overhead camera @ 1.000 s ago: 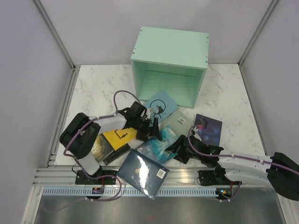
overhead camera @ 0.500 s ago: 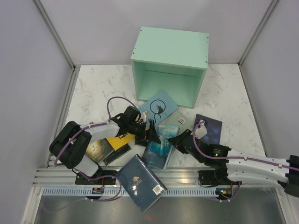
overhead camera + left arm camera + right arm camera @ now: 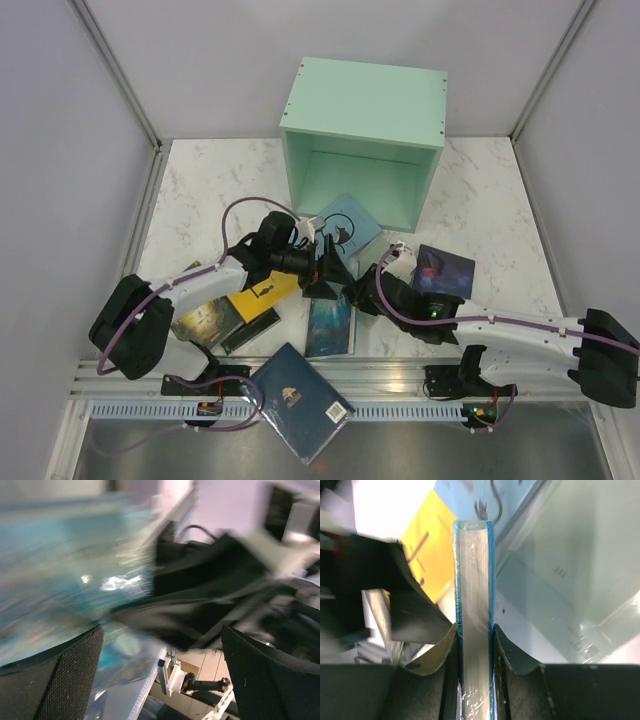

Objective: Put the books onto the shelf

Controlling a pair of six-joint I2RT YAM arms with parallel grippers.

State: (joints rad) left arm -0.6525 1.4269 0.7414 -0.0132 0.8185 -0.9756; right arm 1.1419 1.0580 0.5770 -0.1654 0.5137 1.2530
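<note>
Right wrist view: my right gripper (image 3: 474, 630) clamps the teal book (image 3: 472, 570) edgewise among the scattered books (image 3: 447, 272), presumably to stand it in the shelf (image 3: 360, 130) beyond; my left gripper (image 3: 160, 665) gapes wide, holding nothing.

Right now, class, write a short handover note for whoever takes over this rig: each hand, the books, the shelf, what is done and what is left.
Left hand: open, holding nothing, close to the right hand.
Right hand: shut on the edge of the teal book.
Shelf: at the far side, no book showing inside.
Loose books in front of it: cat book, yellow book, galaxy book, navy book at the near edge, and others.
Done: nothing shelved.
Left: every book, probably the teal one first.
</note>
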